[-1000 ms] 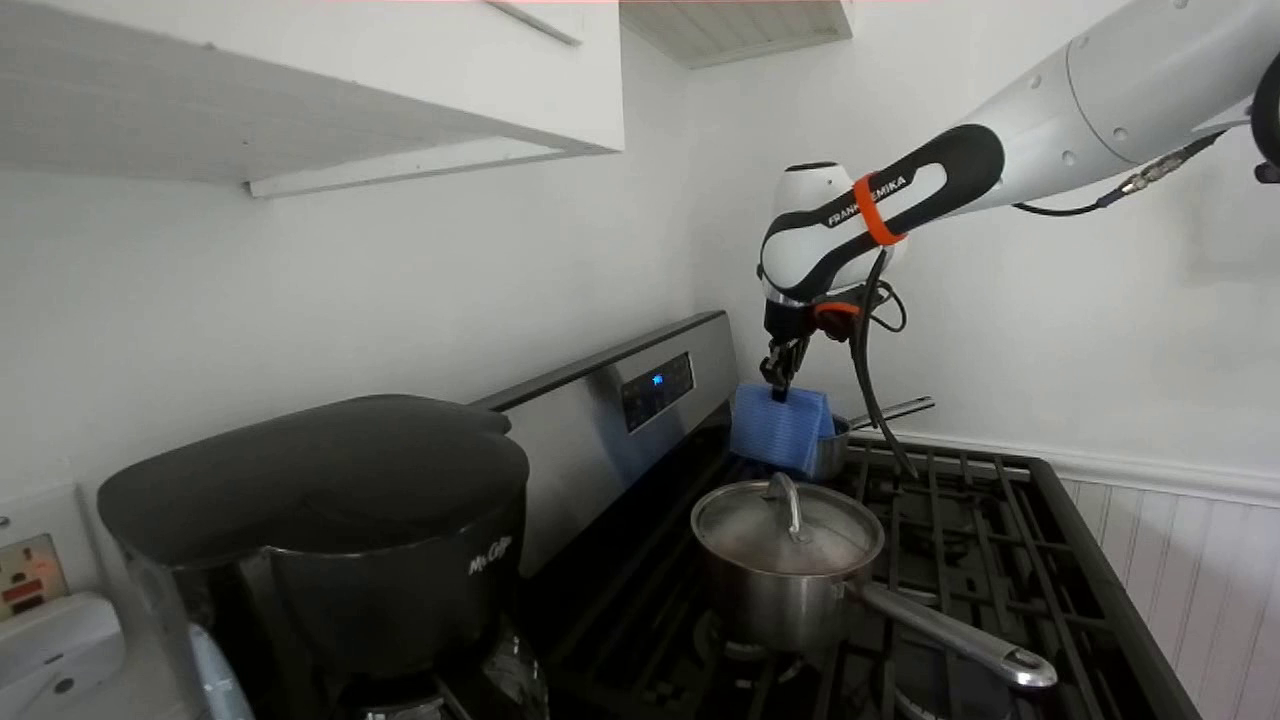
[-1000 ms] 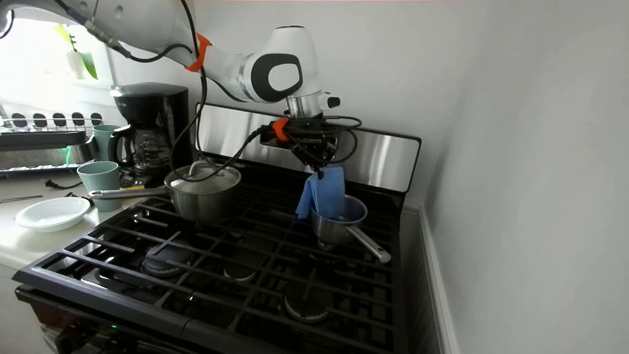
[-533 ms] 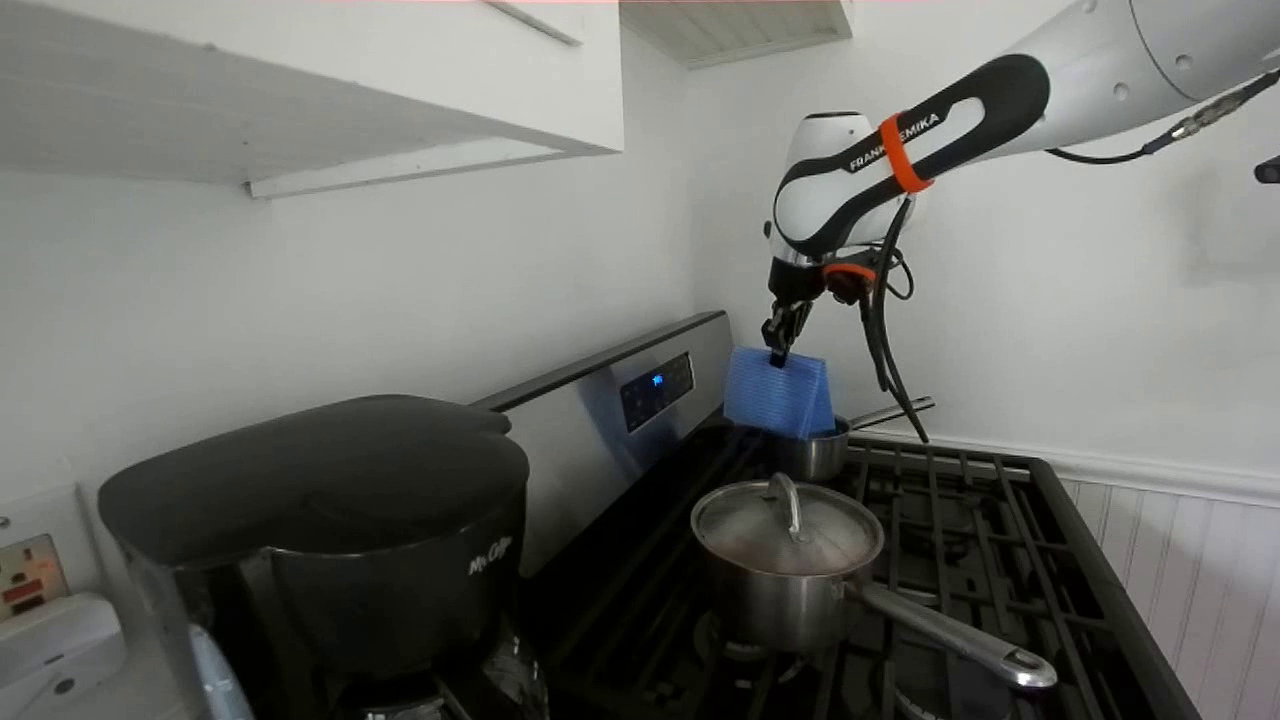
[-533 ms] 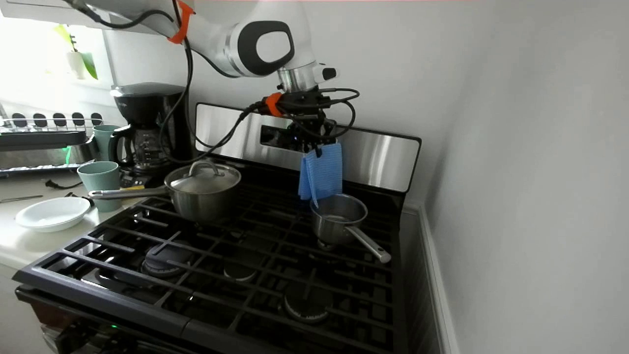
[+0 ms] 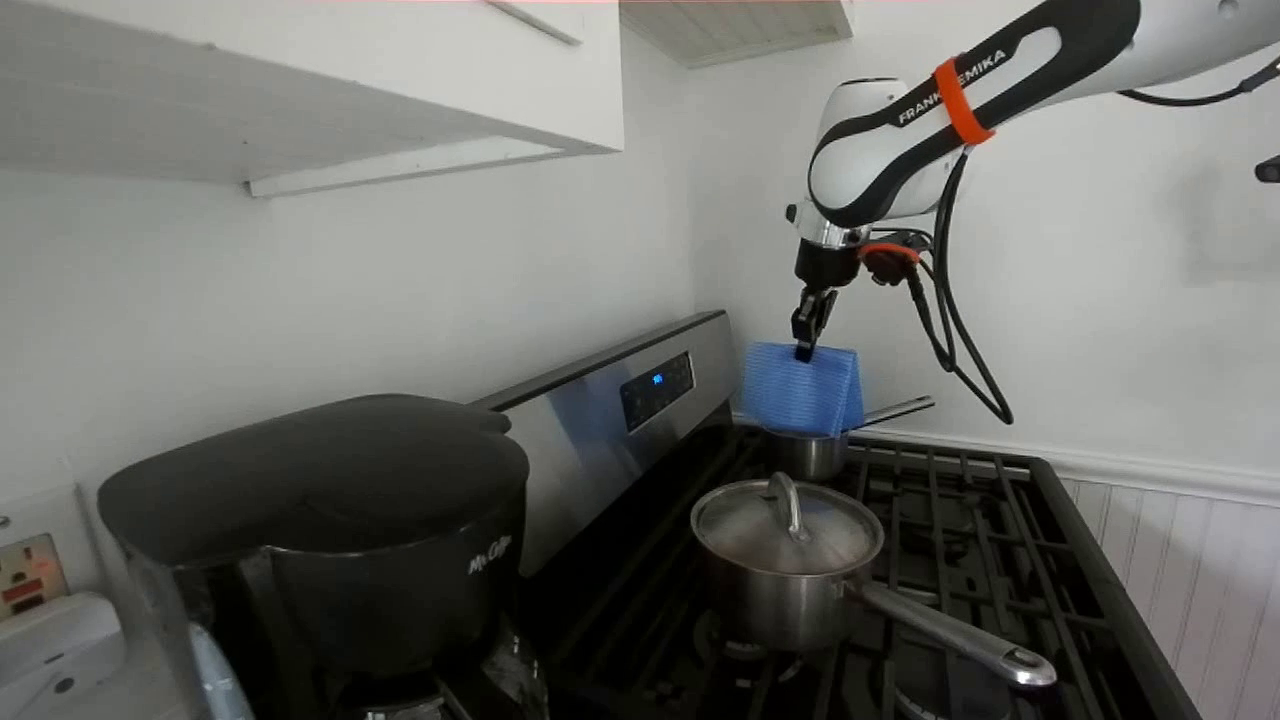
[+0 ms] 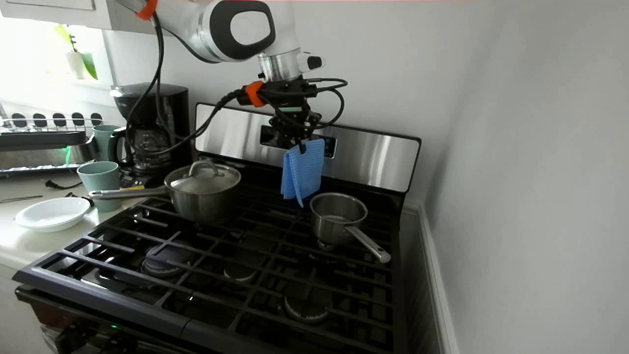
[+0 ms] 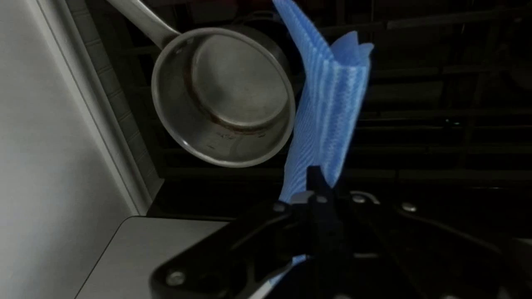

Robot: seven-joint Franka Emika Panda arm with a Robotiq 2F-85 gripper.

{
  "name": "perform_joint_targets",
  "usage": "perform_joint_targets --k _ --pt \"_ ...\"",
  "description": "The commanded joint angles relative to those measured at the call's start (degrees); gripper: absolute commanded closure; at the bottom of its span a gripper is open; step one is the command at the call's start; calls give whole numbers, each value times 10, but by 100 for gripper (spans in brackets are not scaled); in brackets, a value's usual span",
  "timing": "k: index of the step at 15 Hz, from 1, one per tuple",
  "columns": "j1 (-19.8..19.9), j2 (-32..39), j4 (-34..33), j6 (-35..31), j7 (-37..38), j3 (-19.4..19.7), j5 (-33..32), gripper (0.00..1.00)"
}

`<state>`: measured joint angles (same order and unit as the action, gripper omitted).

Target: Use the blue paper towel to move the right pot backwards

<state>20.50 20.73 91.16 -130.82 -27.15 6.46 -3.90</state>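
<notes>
As my gripper (image 5: 804,352) hangs before the stove back panel (image 6: 363,152), it is pinched together on the folded upper edge of the blue paper towel (image 6: 305,172), midway along the fold. The right pot (image 6: 331,230) stands in front of the panel, near its end by the side wall (image 6: 540,172); the towel hangs farther from that end. The pot's handle (image 6: 368,244) points away from the panel. Expected handling: the towel should be light and limp, fit for padding but too soft to push alone; the uncovered metal pot, stiff, fairly light, slippery under cloth. I would wrap the handle near its root, then press toward the panel.
</notes>
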Motion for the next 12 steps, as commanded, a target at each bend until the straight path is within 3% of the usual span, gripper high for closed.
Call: perform_joint_targets --k 1,8,12 --pt "-3 -52 81 3 -50 -3 13 99" --pt "-29 -62 143 25 -52 10 -23 99" --pt "-39 -55 167 7 -44 10 -38 99"
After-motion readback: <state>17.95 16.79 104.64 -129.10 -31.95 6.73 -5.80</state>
